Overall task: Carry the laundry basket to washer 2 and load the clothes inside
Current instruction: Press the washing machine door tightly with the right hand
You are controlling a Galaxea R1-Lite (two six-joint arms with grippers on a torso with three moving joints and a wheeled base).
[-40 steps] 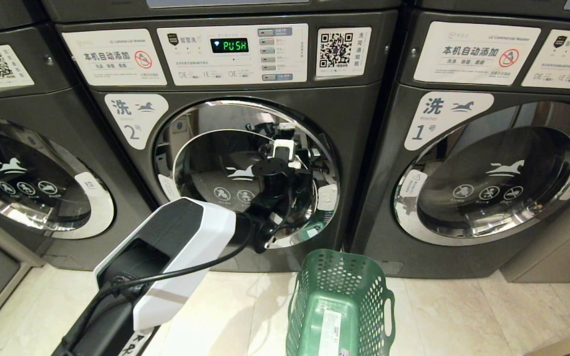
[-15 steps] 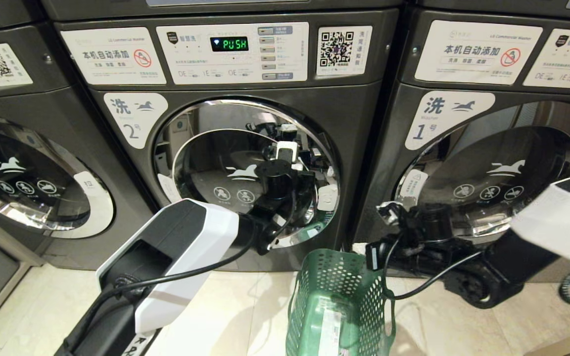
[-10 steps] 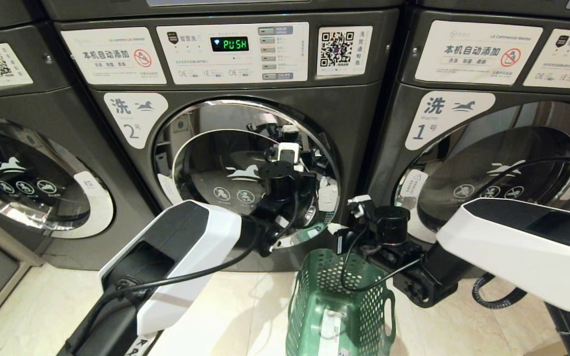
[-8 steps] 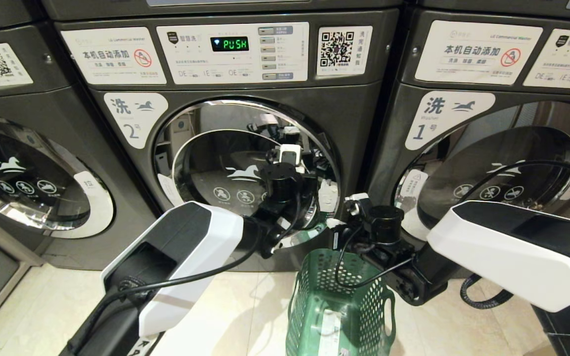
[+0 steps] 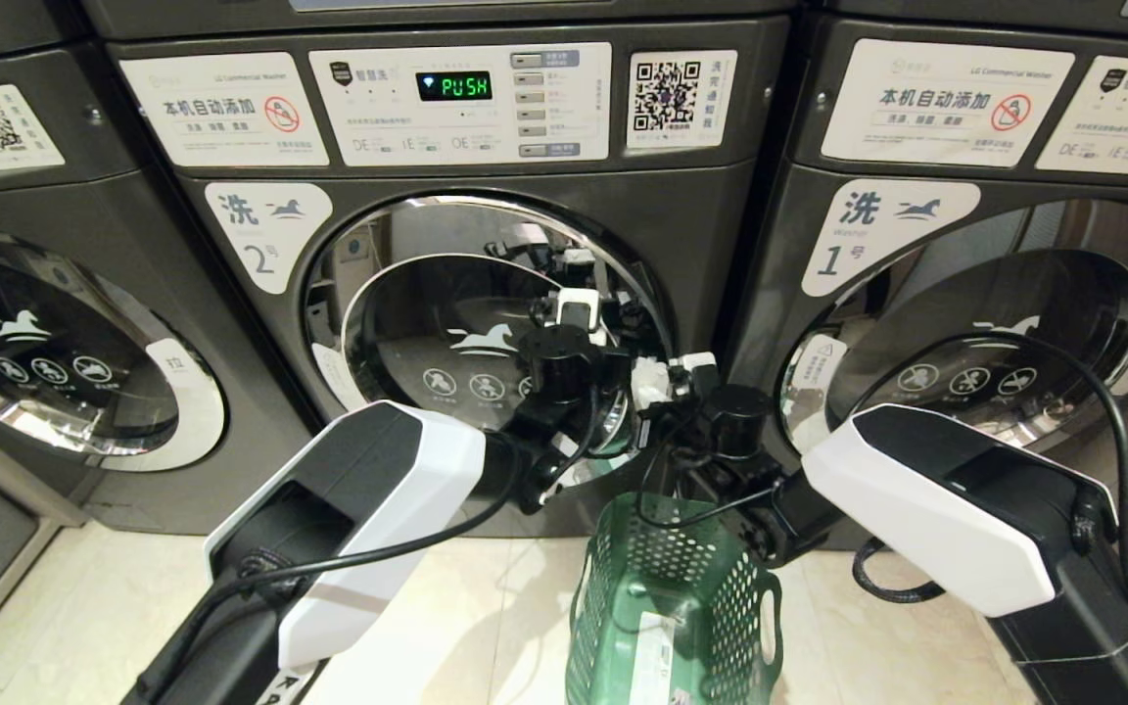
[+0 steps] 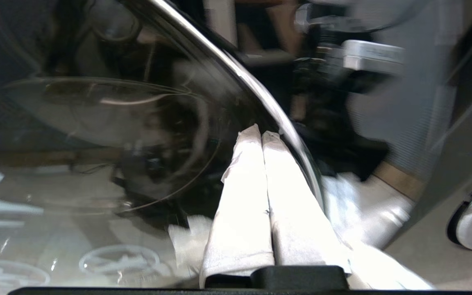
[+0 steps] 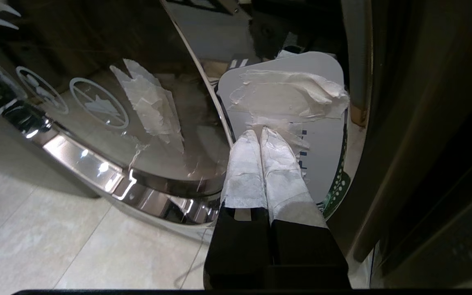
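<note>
Washer 2 [image 5: 265,235] stands straight ahead, its chrome-rimmed round door [image 5: 407,294] closed. My left gripper [image 5: 582,311] is shut and empty, its taped fingertips [image 6: 260,135] against the door's chrome rim [image 6: 285,127]. My right gripper [image 5: 657,377] is also shut and empty. Its tips [image 7: 259,132] rest on the white taped label [image 7: 285,88] at the door's right edge. On the floor just below the door stands the green laundry basket [image 5: 672,587], with the white sticker [image 5: 652,651] on its bottom showing. The clothes are out of view.
Washer 1 [image 5: 868,235] stands to the right and another grey washer [image 5: 35,362] to the left, both doors closed. Washer 2's display [image 5: 453,87] reads PUSH. Pale floor tiles [image 5: 486,627] lie on both sides of the basket.
My right arm came in from the right and swung left and down until its shut gripper reached the right edge of washer 2's door. The left arm has hardly moved.
</note>
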